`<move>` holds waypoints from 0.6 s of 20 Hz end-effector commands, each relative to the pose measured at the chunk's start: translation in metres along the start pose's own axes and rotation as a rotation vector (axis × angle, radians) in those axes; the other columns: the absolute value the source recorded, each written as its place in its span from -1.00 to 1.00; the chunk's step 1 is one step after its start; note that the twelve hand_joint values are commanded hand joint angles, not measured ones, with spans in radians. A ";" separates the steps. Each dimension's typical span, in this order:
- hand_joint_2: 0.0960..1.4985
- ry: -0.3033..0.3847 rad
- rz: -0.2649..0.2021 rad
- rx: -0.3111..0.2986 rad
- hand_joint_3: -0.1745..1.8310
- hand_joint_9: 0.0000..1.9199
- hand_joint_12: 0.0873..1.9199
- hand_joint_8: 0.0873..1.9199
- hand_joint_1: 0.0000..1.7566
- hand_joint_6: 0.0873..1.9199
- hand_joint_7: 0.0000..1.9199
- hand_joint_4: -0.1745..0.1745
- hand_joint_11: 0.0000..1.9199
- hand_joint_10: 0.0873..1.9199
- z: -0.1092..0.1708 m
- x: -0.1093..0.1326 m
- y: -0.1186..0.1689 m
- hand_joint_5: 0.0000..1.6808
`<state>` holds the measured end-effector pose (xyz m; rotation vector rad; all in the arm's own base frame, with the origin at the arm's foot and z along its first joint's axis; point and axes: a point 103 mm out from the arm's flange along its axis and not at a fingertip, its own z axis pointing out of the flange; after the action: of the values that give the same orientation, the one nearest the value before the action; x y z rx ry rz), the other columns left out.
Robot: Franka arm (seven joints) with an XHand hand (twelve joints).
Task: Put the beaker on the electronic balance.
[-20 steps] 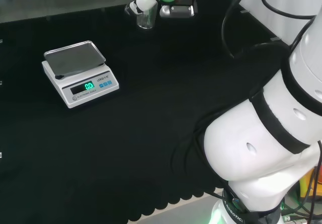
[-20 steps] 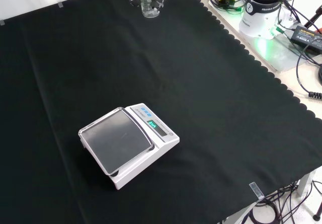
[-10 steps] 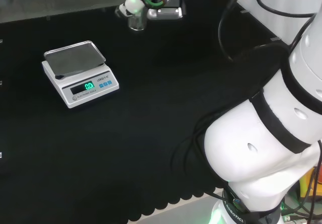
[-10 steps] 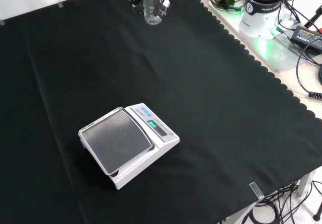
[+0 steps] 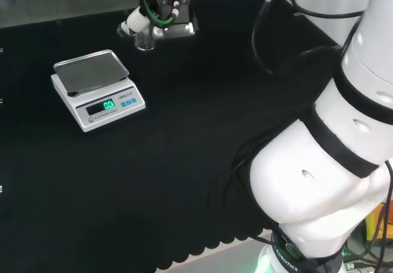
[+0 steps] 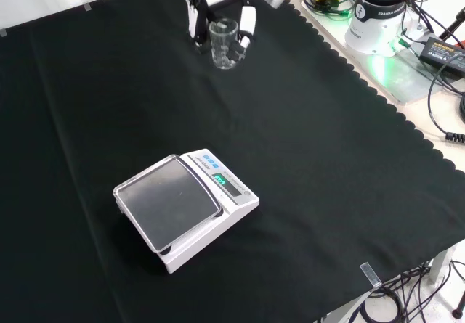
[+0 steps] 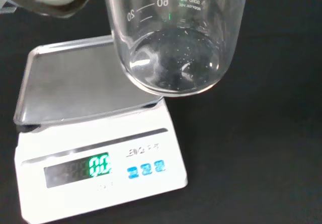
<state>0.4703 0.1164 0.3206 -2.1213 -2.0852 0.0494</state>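
Note:
A small clear glass beaker point(image 6: 224, 43) hangs above the cloth, with the hand point(image 6: 218, 3) shut on it, fingers on both sides. In the head view the beaker point(image 5: 144, 38) and the hand point(image 5: 153, 6) sit at the far side, just right of and beyond the balance. The white electronic balance point(image 5: 98, 89) with a steel pan and a lit green display stands on the cloth, its pan bare. In the front view the balance point(image 6: 185, 207) lies well below the beaker. The wrist view has the beaker point(image 7: 173, 38) close up, empty, with the balance point(image 7: 95, 143) behind it.
The cloth's scalloped edge point(image 6: 363, 83) runs along the front view's right, with the arm's base point(image 6: 381, 11), cables and a power brick point(image 6: 443, 47) beyond it. The arm's white links point(image 5: 325, 162) take up the head view's right.
The hand has carried the beaker leftward in the head view and lower in the front view, closer to the balance. The balance has stayed put.

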 end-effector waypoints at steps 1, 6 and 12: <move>-0.24 -0.100 -0.057 -0.097 -0.08 0.99 -0.31 -0.48 0.36 -0.26 0.79 -1.00 0.74 -0.55 0.040 0.079 0.103 0.48; -0.25 -0.120 -0.091 -0.061 -0.07 0.99 -0.31 -0.48 0.36 -0.26 0.79 -1.00 0.73 -0.54 0.057 0.097 0.152 0.48; -0.25 -0.141 -0.116 -0.014 -0.07 0.99 -0.31 -0.48 0.37 -0.26 0.79 -1.00 0.73 -0.53 0.078 0.115 0.191 0.48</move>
<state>0.5748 0.1773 0.2765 -2.0833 -2.1694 0.0719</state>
